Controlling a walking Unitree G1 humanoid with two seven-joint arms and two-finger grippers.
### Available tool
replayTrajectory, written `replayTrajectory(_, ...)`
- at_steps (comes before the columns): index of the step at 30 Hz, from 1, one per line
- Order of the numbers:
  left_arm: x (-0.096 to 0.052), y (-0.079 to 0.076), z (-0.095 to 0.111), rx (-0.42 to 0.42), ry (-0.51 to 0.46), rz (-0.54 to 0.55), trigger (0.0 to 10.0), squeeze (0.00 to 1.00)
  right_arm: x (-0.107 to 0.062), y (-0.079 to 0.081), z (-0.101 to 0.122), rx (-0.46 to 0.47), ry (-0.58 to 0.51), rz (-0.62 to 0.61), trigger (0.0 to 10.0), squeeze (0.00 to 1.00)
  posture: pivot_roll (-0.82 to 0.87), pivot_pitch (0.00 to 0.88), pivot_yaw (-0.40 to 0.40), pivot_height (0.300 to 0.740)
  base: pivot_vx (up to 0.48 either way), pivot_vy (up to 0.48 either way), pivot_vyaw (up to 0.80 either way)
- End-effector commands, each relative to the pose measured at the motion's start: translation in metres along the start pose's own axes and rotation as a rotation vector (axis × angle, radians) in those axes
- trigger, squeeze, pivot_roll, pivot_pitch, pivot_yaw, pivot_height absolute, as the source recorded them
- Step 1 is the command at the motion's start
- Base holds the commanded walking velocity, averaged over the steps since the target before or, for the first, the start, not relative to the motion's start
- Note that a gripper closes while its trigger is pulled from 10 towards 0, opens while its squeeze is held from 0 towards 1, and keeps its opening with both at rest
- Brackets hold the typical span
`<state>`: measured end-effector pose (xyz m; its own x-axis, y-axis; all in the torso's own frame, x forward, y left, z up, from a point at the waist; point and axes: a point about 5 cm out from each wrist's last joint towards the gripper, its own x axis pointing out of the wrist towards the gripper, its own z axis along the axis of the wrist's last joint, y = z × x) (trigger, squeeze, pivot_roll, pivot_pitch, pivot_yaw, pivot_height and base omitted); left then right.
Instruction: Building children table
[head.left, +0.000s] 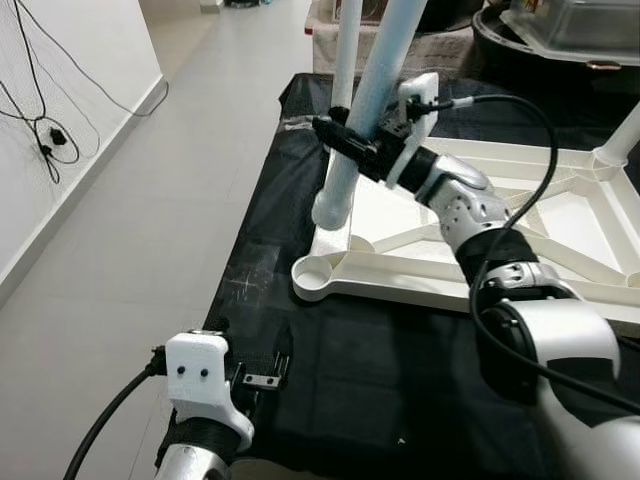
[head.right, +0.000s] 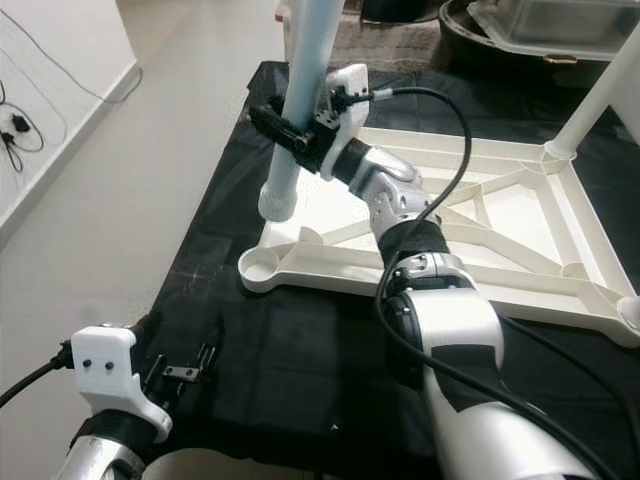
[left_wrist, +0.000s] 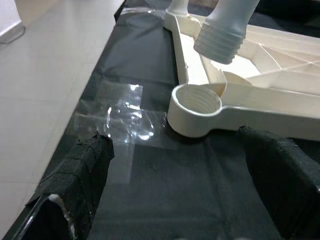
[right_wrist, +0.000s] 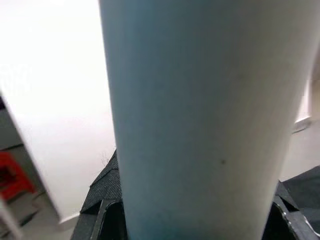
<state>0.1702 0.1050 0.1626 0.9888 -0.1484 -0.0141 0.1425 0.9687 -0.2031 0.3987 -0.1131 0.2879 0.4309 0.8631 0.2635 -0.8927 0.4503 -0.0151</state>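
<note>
— What's the surface?
— A low table (head.left: 250, 300) under a black cloth (head.left: 400, 370), standing on a pale tiled floor (head.left: 150, 200).
— And on it?
— A white tabletop frame (head.left: 560, 290) lying flat, toward two o'clock, its empty corner socket (left_wrist: 194, 107) near the cloth's left edge.

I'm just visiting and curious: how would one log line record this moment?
right gripper: shut on table leg | leg end above corner socket, unseated | left gripper: open, idle

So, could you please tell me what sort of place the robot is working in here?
Probably a room in a home: a pale tiled floor, a white wall with dangling black cables, and a black-covered table bearing an upturned white plastic tabletop, with the right gripper holding a pale blue table leg.
</note>
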Motion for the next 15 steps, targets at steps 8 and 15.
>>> replayTrajectory(8, -0.004, -0.007, -0.002, -0.026, 0.024, -0.030, 10.0, 0.00, 0.012, 0.021, -0.008, -0.006, 0.065, 0.293, 10.0, 0.00, 0.14, 0.255, -0.029, 0.740, 0.000, 0.000, 0.00)
replayTrajectory(15, -0.007, -0.008, -0.002, -0.028, 0.026, -0.017, 10.0, 0.00, 0.026, 0.033, -0.013, 0.019, 0.044, 0.377, 10.0, 0.00, 0.15, 0.259, -0.048, 0.740, 0.000, 0.000, 0.00)
